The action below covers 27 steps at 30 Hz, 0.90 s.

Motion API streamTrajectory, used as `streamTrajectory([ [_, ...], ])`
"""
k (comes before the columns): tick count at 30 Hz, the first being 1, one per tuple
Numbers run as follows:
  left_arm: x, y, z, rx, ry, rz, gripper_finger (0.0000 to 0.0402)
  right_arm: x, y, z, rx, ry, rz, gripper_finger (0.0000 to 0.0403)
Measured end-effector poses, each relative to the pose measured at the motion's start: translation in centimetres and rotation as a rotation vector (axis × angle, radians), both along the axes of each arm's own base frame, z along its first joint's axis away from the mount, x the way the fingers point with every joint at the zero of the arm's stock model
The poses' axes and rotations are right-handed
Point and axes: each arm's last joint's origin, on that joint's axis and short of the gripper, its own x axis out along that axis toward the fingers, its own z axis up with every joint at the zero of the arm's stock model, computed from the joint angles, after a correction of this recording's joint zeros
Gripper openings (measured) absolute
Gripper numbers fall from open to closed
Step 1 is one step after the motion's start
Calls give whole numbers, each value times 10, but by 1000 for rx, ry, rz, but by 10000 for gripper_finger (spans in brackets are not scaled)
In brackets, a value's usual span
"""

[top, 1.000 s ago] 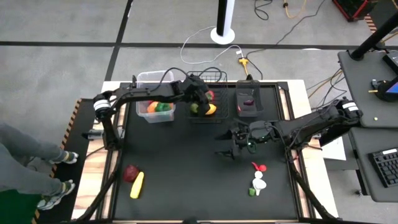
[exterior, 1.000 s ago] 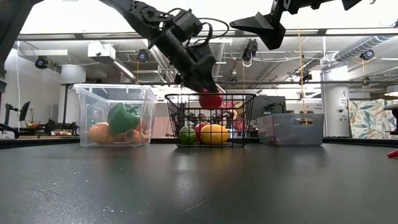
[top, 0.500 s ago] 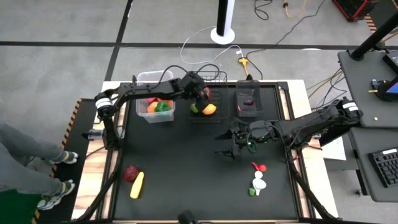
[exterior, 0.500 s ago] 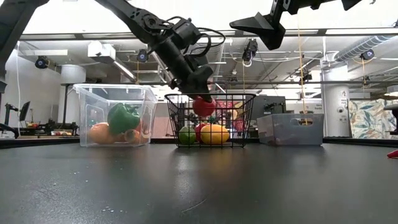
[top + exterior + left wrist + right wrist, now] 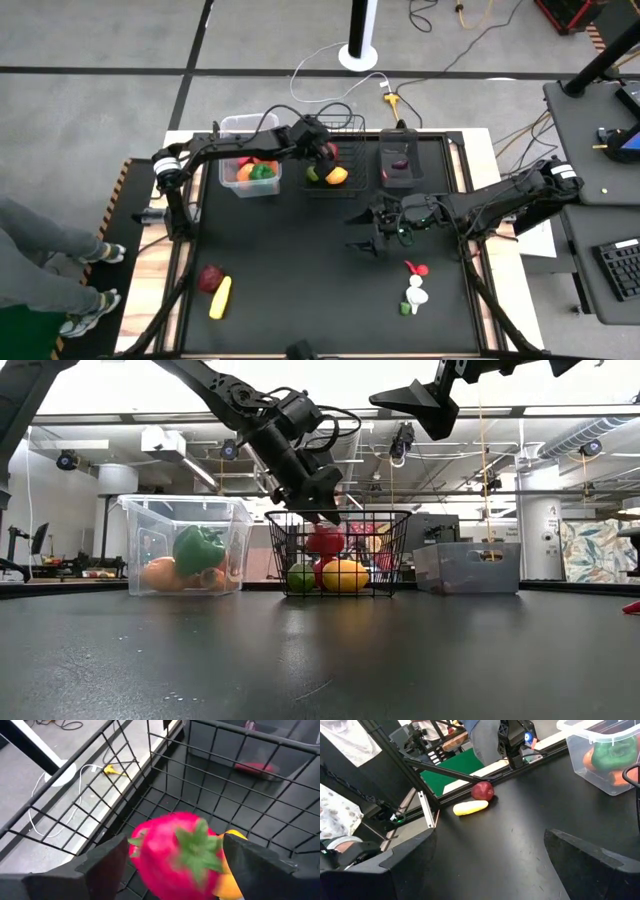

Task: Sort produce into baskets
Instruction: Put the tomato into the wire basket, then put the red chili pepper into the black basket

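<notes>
The left gripper (image 5: 322, 515) hangs over the black wire-mesh basket (image 5: 340, 552), its fingers (image 5: 102, 862) spread apart with a red strawberry (image 5: 177, 852) between them. In the left wrist view the berry sits clear of both fingers, so it looks released and dropping into the basket rather than held. Below it lie a yellow fruit (image 5: 345, 575) and a green one (image 5: 301, 577).

The clear plastic tub (image 5: 250, 160), beside the basket, already holds a green pepper (image 5: 199, 548) and orange pieces (image 5: 163, 573). The dark smoky bin (image 5: 400, 163) on the basket's other side holds one small reddish item.

The right gripper (image 5: 368, 231) waits over the middle of the desk (image 5: 300, 280), fingers wide open and empty.

By my reckoning the sorting is past halfway. Still loose on the desk are a red apple (image 5: 210, 278) touching a yellow vegetable (image 5: 220, 297), well apart from the left fingers, and a small cluster of red, white and green pieces (image 5: 414, 290) near the right fingers.
</notes>
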Motion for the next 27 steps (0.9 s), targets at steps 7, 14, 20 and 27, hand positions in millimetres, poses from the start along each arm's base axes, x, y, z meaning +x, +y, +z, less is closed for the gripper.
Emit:
streamTrajectory([
  [7,0,-1,0,-2,0,-1,311,0,0,0,-2,0,0,359],
  [14,-5,-9,12,-3,1,-15,311,0,0,-1,-3,12,0,359],
  [20,-11,-48,39,-2,1,-100,311,-2,0,-6,14,62,-5,359],
  [27,-28,-118,70,60,56,-201,311,-4,8,-7,50,79,14,359],
])
